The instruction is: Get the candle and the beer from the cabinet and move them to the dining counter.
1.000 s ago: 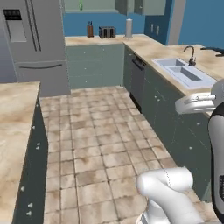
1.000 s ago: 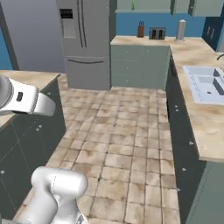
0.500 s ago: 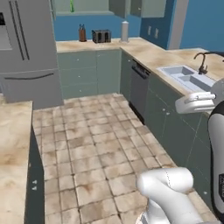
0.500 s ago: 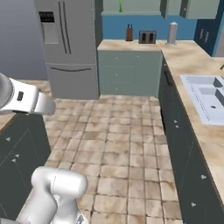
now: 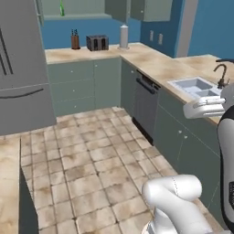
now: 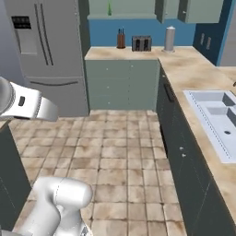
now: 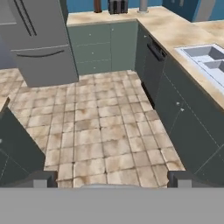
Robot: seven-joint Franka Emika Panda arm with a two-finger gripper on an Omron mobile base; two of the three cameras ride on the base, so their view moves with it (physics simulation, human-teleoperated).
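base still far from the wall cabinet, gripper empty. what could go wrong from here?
1. The beer stands high in the open cabinet, above the knife block and toaster; a low reach may knock them.
2. The route over the tiled floor runs between the fridge and the dishwasher; a wide swing could clip either.
3. The candle isn't identifiable at this range, so the open gripper may target wrongly.
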